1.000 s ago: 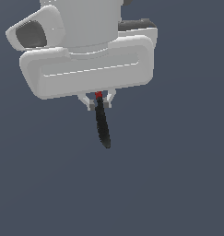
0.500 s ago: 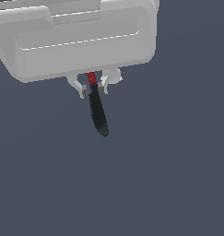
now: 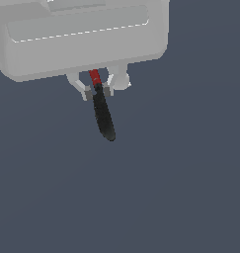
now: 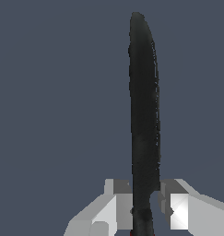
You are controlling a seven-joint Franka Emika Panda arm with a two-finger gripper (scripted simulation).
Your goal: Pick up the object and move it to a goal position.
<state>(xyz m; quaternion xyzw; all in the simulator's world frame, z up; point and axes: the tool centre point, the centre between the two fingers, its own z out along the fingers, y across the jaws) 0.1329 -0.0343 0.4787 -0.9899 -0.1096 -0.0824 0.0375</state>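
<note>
Carrying step: the gripper (image 3: 98, 91), upper centre of the exterior view, clenches the stick (image 3: 103, 116) near its red end — black tip hanging below. Next: steady transport toward the unseen goal.

The arm's pale wrist housing (image 3: 77, 37) fills the upper part of the exterior view; below it the gripper (image 3: 98, 91) points downward; its two fingers (image 4: 117, 203) are drawn close together, clamped on the stick (image 3: 103, 116) between them.
</note>
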